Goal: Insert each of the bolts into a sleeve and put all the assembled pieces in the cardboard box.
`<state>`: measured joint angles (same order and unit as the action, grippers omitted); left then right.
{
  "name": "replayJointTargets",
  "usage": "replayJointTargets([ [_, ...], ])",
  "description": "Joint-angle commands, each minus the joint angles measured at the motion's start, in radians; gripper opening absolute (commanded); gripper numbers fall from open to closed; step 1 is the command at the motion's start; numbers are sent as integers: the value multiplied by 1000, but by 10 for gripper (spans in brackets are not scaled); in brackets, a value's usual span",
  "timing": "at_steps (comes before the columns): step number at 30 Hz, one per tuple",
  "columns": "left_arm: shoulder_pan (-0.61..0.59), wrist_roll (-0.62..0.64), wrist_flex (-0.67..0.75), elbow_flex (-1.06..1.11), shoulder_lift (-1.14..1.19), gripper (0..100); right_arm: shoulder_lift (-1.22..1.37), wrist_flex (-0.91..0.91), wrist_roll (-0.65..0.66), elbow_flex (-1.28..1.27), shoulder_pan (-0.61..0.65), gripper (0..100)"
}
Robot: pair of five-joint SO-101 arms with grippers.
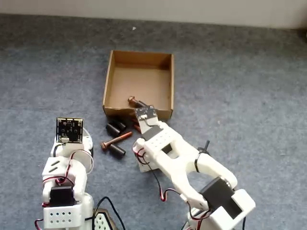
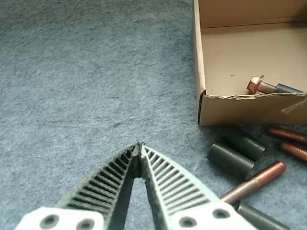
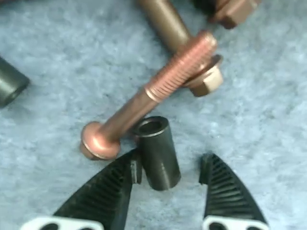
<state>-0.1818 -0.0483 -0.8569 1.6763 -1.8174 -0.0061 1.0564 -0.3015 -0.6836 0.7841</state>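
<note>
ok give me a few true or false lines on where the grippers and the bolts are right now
1. The right gripper is open, with a dark sleeve between its jaws. True.
2. The left gripper holds a bolt. False: it is shut on nothing, above bare carpet.
3. The cardboard box is empty. False: a sleeved bolt lies inside, by one wall.
4. A loose bolt and a loose sleeve lie on the carpet outside the box. True.
</note>
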Motion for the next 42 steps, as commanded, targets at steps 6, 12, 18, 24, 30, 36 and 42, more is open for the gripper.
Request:
replayJointTargets([
  [6, -12, -15, 18, 19, -5, 7, 12, -13, 158, 51, 7, 77],
  [12, -12, -15, 18, 19, -5, 7, 12, -12, 212, 59, 7, 94],
  [18, -12, -15, 18, 19, -5, 7, 12, -5, 218, 59, 7, 163],
  [24, -12, -15, 18, 19, -5, 7, 12, -16, 298, 61, 8, 163],
  [30, -12, -15, 18, 19, -5, 7, 12, -56, 302, 58, 8, 80],
  [36, -12, -15, 20, 19, -5, 7, -33, -48, 301, 61, 10, 5],
  [42, -12, -15, 20, 19, -5, 7, -309, -39, 298, -2, 8, 5],
])
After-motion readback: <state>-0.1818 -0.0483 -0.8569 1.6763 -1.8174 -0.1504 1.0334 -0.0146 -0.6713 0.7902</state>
